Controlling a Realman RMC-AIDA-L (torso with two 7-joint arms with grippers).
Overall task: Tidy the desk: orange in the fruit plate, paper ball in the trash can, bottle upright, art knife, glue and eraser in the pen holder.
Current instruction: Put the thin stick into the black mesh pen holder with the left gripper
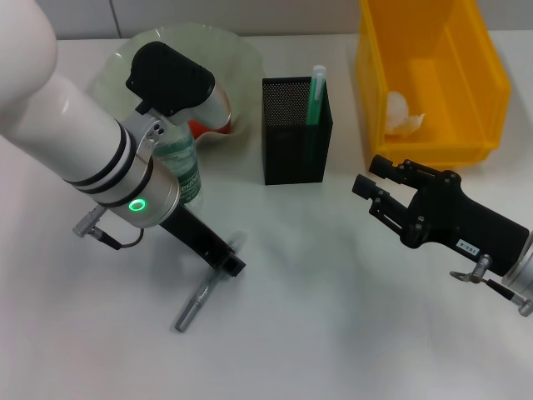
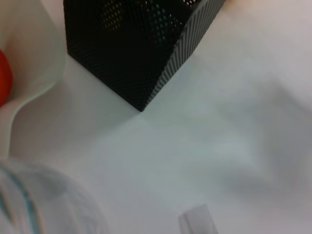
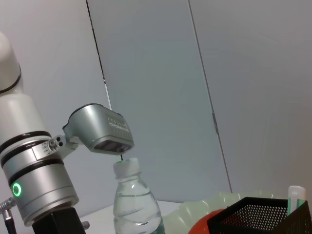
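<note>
Plainly, our left pincer (image 1: 235, 265) hung low over the white worktop (image 1: 325, 325), and we could not tell whether it was clenched or released. The grey art knife (image 1: 194, 306) lay flat on the worktop just beside it, on the side nearer our body. Behind this pincer, close against its wrist, the bottle (image 1: 182, 169) stood upright with its white cap on. Farther back from it sat the fruit plate (image 1: 243, 60), and the orange (image 1: 201, 127) rested inside. The pen holder (image 1: 296, 143) stood beyond the left pincer and towards our right, with a green stick (image 1: 316, 97) leaning in its far corner. Our right pincer (image 1: 371, 177) hovered released and grasped nothing, pointing towards the pen holder but well apart from it. Just beyond the right pincer stood the trash can (image 1: 434, 152), and the paper ball (image 1: 400, 113) lay in it
</note>
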